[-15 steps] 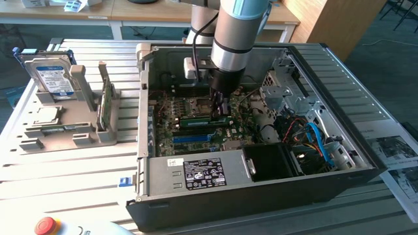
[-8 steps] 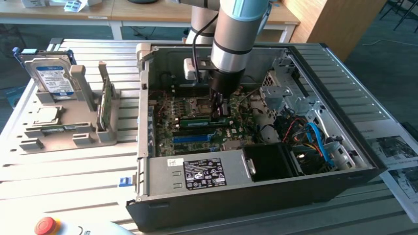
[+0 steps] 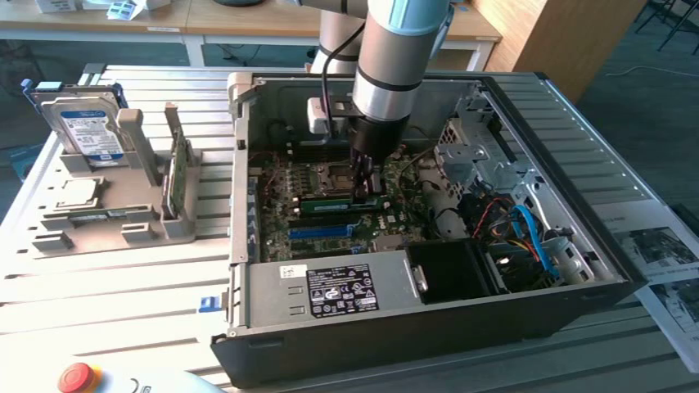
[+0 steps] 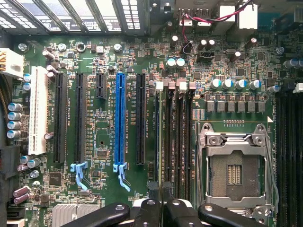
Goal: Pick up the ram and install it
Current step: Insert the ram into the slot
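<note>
The black pincer (image 3: 367, 187) is pinched narrow on the thin, flat green ram (image 3: 331, 202). The stick stands on edge over the long dark slots (image 4: 177, 142) of the green motherboard (image 4: 103, 132), inside the metal case (image 3: 437, 323).

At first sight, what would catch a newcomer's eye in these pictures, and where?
In the middle of the exterior view, a silver arm reaches down into an open computer case, its gripper low over the green motherboard. On that board, a bright blue slot stands out among black ones.
</note>
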Available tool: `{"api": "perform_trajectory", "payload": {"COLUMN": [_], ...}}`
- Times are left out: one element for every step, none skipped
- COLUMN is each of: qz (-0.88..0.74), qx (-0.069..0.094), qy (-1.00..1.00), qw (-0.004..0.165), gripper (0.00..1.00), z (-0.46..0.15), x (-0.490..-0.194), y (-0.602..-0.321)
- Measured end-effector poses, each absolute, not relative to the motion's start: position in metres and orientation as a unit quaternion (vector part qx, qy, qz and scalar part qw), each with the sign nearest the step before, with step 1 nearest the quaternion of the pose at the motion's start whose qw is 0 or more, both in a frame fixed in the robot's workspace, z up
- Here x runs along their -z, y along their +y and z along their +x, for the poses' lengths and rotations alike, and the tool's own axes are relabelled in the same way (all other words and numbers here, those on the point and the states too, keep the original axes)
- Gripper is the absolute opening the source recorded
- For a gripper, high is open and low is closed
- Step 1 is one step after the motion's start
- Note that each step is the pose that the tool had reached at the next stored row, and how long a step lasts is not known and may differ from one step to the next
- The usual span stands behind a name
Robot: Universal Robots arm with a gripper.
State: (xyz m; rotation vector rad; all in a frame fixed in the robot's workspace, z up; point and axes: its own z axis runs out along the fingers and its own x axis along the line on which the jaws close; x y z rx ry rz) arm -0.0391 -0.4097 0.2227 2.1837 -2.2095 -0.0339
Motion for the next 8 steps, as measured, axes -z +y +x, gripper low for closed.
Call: {"api": "perform_trajectory", "payload": {"qz": [0.703,0.703,0.703,0.703,0.703,0.703,0.703,0.703], "qx": [0.011,0.011,0.011,0.011,0.011,0.011,0.011,0.011], "qy": [-0.711,-0.711,-0.711,-0.711,-0.711,-0.711,-0.711,-0.711], "qw": [0.017,0.017,0.017,0.017,0.017,0.017,0.017,0.017], "gripper": [0.12,0.12,0.12,0.13,0.19,0.19,0.19,0.25], "z": [-0.0391,-0.0391,-0.0391,-0.0391,-0.0392,-0.0391,-0.0391,-0.0391], "x": [-0.2227,-0.2227,-0.2227,-0.2227,-0.2227,-0.2227,-0.2227,-0.2227], "y": [-0.4097,-0.4097,-0.4097,-0.4097,-0.4097,-0.4097,-0.4097,-0.4097]}}
